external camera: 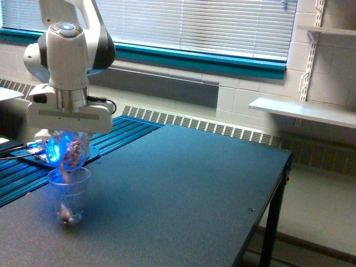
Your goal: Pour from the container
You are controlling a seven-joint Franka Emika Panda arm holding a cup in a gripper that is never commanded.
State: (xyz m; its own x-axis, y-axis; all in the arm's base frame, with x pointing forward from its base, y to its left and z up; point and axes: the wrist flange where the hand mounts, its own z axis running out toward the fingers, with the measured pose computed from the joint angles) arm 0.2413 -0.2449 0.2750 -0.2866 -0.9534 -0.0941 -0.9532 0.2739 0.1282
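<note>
Receiving cup (69, 194): upright on tabletop (183, 194), near its front corner; pinkish bits at its bottom.
Container (65, 151): tipped just above cup's mouth, contents falling.
Claw (67, 146): closed around container.
Risk: stream strays past the rim and scatters; lowered container knocks the light cup over.
Behind: window blinds (194, 22).

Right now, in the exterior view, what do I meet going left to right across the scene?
The tilted container in the claw, directly above the small receiving cup → the bare dark table → the wall shelf on the exterior view's right.
</note>
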